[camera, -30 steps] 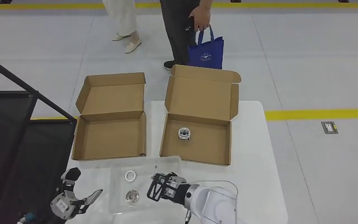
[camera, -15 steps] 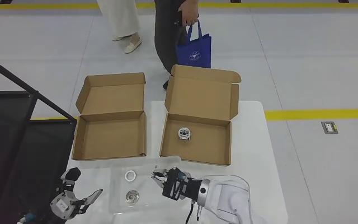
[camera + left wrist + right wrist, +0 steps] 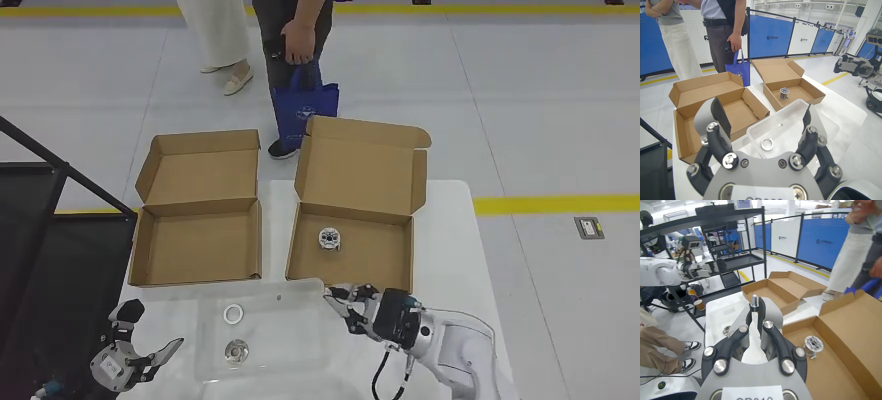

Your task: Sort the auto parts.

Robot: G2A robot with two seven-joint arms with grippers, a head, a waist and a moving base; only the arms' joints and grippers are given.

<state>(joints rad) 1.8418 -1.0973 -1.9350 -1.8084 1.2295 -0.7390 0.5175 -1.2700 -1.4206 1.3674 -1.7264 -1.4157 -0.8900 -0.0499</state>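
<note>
Over the tabletop (image 3: 450,260) by the right end of the tray (image 3: 290,288), just short of the right box (image 3: 350,262): right claw (image 3: 345,300), pinched on a bolt (image 3: 754,303) by its dark head, threaded end poking past the fingertips. Inside that box, nearer the hinge side, a spoked hub (image 3: 330,238). Inside the tray, a ring (image 3: 233,314) and a flanged bush (image 3: 237,351), set apart. Off the tray's left end, near the tabletop's corner: left claw (image 3: 147,332), spread wide. Beside the right box, a left box (image 3: 195,245), lid folded back.
</note>
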